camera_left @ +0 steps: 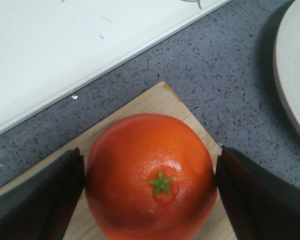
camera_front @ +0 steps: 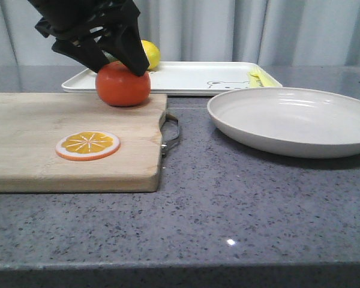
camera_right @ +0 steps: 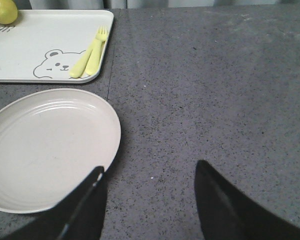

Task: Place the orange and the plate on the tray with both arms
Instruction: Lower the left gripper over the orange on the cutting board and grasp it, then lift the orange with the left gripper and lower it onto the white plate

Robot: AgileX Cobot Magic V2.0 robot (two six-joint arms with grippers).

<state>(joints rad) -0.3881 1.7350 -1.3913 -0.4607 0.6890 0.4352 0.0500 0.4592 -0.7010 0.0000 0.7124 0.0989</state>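
Observation:
The orange [camera_front: 123, 85] rests on the far right corner of the wooden cutting board [camera_front: 42, 162]. My left gripper [camera_front: 122, 67] is down over it and open. In the left wrist view its dark fingers [camera_left: 50, 195] stand close on either side of the orange [camera_left: 150, 175], whose green stem dot faces up. The off-white plate [camera_front: 294, 120] lies on the counter at the right, in front of the white tray [camera_front: 186, 78]. My right gripper [camera_right: 149, 172] is open and empty above the counter, one finger over the plate's near rim [camera_right: 50, 150]. The tray's bear drawing [camera_right: 57, 62] shows.
A yellow lemon [camera_front: 150, 54] and yellow-green cutlery [camera_front: 259, 78] lie on the tray. A flat orange slice [camera_front: 87, 145] lies on the cutting board, whose metal handle [camera_front: 171, 133] faces the plate. Grey speckled counter runs along the front; a curtain hangs behind.

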